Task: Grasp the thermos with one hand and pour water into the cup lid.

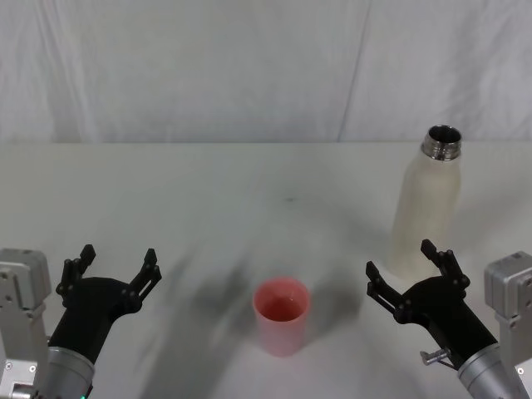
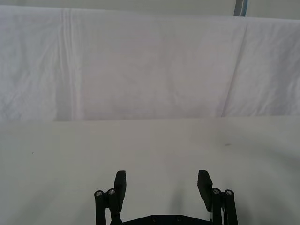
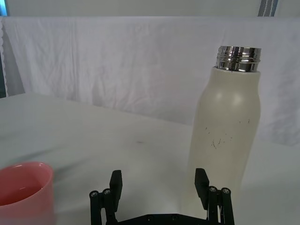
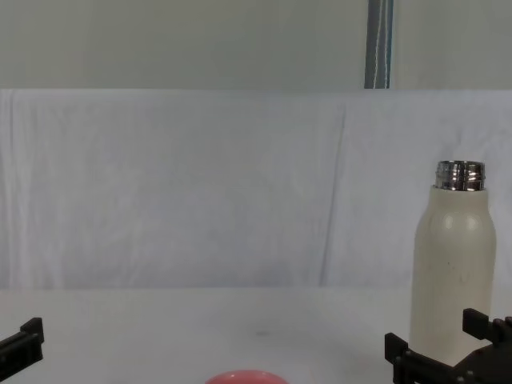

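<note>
Cream thermos (image 1: 426, 208) stands upright at right — uncapped, ungripped.
Right gripper (image 1: 410, 273) is held spread just before it; pink cup lid (image 1: 281, 315) is centred, left gripper (image 1: 110, 274) spread too.

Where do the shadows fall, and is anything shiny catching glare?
Head view: soft grey shadows spread on the table left of the cup lid. Right wrist view: the thermos has bright reflections on its steel neck; its cream body shows soft highlights on the shoulder.

Cream thermos (image 1: 426, 208) stands upright, uncapped, well right of pink cup lid (image 1: 281, 314).
</note>
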`<state>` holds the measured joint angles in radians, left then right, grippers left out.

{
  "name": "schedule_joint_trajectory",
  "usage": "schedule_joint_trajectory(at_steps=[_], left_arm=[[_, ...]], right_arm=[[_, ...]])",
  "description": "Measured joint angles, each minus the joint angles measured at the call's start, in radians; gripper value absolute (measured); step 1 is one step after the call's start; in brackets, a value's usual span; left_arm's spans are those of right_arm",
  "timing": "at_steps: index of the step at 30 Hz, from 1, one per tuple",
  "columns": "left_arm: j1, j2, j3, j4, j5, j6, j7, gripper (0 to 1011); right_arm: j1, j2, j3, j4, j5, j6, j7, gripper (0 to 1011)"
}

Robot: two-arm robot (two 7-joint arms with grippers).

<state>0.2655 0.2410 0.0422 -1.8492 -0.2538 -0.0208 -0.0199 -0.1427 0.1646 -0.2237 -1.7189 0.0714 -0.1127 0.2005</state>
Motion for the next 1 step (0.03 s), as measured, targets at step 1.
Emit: schedule_joint_trajectory(at_steps=[1], left_arm=[[0.0, 0.0, 0.0, 0.0, 0.0, 0.0, 0.0, 1001]], right_arm=[[0.0, 0.0, 0.0, 0.0, 0.0, 0.0, 0.0, 1001]])
